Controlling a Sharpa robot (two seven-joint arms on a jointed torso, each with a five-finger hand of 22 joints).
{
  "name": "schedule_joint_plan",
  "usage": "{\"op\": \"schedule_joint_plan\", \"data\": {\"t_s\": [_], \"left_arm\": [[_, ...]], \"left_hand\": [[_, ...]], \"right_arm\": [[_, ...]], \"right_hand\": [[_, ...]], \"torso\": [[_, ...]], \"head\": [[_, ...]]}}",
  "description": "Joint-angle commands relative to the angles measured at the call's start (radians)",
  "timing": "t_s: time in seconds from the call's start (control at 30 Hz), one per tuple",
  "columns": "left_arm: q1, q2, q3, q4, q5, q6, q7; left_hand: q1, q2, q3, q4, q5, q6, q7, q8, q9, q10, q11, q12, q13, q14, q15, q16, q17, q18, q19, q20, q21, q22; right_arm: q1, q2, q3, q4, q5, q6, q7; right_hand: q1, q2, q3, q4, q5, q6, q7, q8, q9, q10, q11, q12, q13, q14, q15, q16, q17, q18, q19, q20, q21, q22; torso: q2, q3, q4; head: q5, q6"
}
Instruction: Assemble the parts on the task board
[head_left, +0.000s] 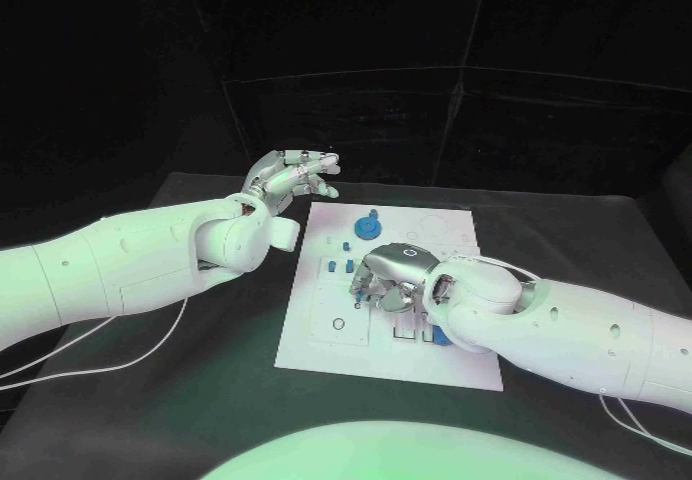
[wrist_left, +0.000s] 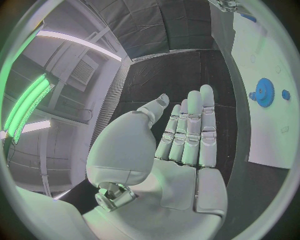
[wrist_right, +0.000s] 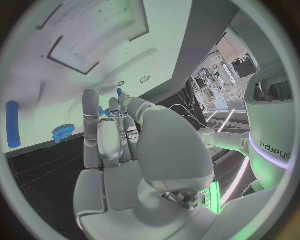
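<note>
Right hand (head_left: 392, 278) is lowered over the middle of the white board (head_left: 450, 226), fingers curled among small blue parts (head_left: 340, 266); whether one is held cannot be told. A slow, vertical press is advised. Left hand (head_left: 293, 178) is kept released beyond the board's far corner, above the surface (head_left: 216, 400), which lies bare on every side.

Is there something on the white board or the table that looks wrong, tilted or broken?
Nothing stands out. The white rectangular task board lies flat on the black table, the blue toothed gear sits near its far edge, and no small blue parts have spilled off it.
</note>
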Motion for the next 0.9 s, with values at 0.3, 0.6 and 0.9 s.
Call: {"op": "schedule_joint_plan", "data": {"t_s": [0.3,0.6,0.9], "left_arm": [[0.002,0.001,0.0,0.0,-0.012,0.021,0.0],[0.002,0.001,0.0,-0.001,-0.012,0.022,-0.001],[0.002,0.001,0.0,-0.003,-0.012,0.021,-0.003]], "left_hand": [[0.011,-0.002,-0.003,-0.004,0.002,-0.005,0.001,0.004,0.001,-0.007,-0.003,0.005,0.002,-0.007,0.0,0.004,-0.001,0.004,-0.004,0.005,-0.006,-0.001],[0.011,-0.002,-0.003,-0.004,0.002,-0.005,0.001,0.004,0.001,-0.007,-0.003,0.005,0.002,-0.007,0.0,0.004,-0.001,0.004,-0.004,0.005,-0.006,-0.001],[0.013,-0.002,-0.003,-0.005,0.002,-0.005,0.001,0.005,0.002,-0.007,-0.003,0.006,0.002,-0.007,-0.001,0.005,-0.002,0.004,-0.003,0.005,-0.006,-0.002]], "right_arm": [[-0.006,0.009,-0.002,-0.001,-0.006,0.027,0.003],[-0.007,0.008,-0.002,-0.005,-0.007,0.037,0.0],[-0.007,0.009,-0.003,-0.011,-0.012,0.041,-0.004]], "right_hand": [[-0.01,0.001,0.003,0.0,0.001,0.005,0.001,0.006,0.001,0.006,0.004,-0.005,0.0,0.03,-0.006,0.004,0.001,0.008,0.003,0.0,0.007,0.002],[-0.01,0.001,0.003,0.0,0.001,0.005,0.001,0.006,0.001,0.006,0.004,-0.005,0.0,0.03,-0.006,0.004,0.001,0.008,0.003,0.0,0.007,0.002],[-0.012,0.001,0.004,0.0,0.001,0.005,0.001,0.007,0.001,0.007,0.004,-0.005,0.0,0.03,-0.005,0.004,0.001,0.008,0.003,0.0,0.007,0.001]], "torso": [[0.0,0.0004,-0.0005],[0.001,0.0003,-0.0007],[0.001,0.0003,-0.0001]], "head": [[0.002,-0.004],[0.003,-0.007],[0.002,-0.008]]}}
